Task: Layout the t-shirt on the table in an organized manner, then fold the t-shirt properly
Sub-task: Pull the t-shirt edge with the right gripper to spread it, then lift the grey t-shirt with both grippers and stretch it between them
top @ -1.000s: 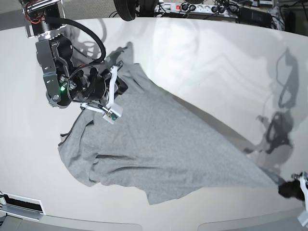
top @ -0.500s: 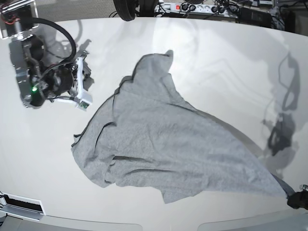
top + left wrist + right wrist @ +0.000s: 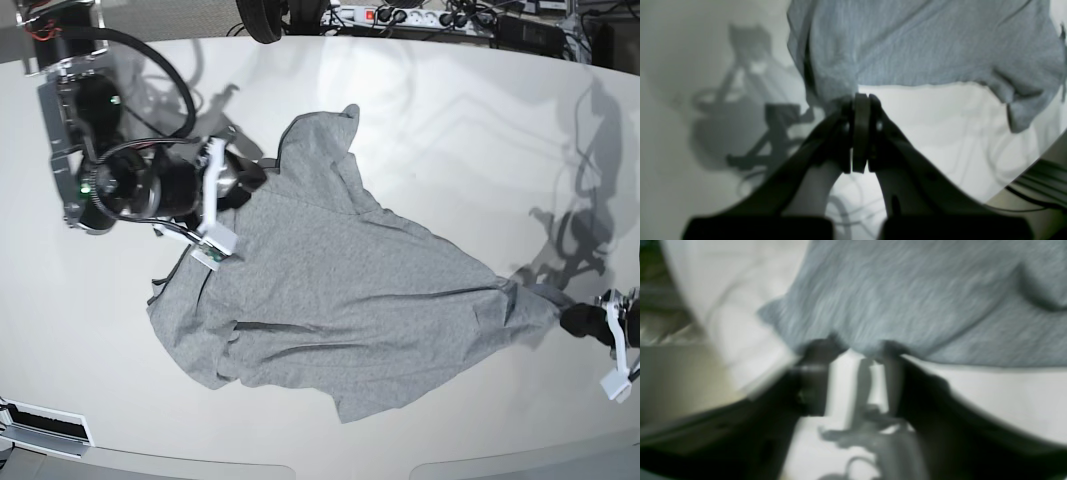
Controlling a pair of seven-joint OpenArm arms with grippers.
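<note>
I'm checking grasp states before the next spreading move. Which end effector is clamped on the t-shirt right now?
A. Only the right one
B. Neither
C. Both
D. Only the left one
D: the left end effector is pressed shut with a corner of the t-shirt pinched at its tips, while the right end effector stands open at the cloth's edge, nothing gripped between its fingers.

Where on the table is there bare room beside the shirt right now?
The table is bare across the far right, beyond the shirt, and along the near left edge. It is crowded at the shirt's left edge by the right tool, and at its right tip, pinched by the left tool.
</note>
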